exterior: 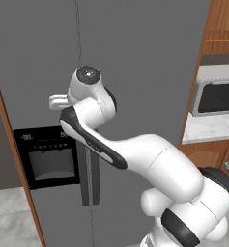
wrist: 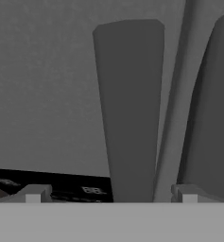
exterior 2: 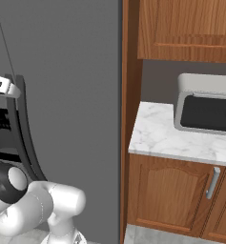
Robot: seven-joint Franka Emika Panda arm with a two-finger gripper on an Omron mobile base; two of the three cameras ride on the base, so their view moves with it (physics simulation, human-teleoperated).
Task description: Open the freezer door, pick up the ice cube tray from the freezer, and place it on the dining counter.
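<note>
1. Reaching up against the fridge front, the white arm (exterior: 135, 154) holds its gripper (wrist: 111, 194) right at the freezer door (exterior: 43, 62).
2. Hand view: two finger tips (wrist: 34, 194) stand wide apart, with the long dark handle (wrist: 130, 108) rising between them. Jaws fully spread, nothing clamped; contact with the handle cannot be told.
3. A second dark handle (wrist: 210, 108) runs along the right of the hand view, past a thin seam between the doors.
4. Freezer door is shut; its black dispenser panel (exterior: 48, 157) sits low on the door, left of the handles, its top edge also at the lower left of the hand view.
5. Right of the fridge: a brown wooden side panel (exterior 2: 131, 119), then a small marble counter (exterior 2: 157, 133) with a microwave (exterior 2: 207, 107) on it, over wooden cabinets (exterior 2: 167, 195).
</note>
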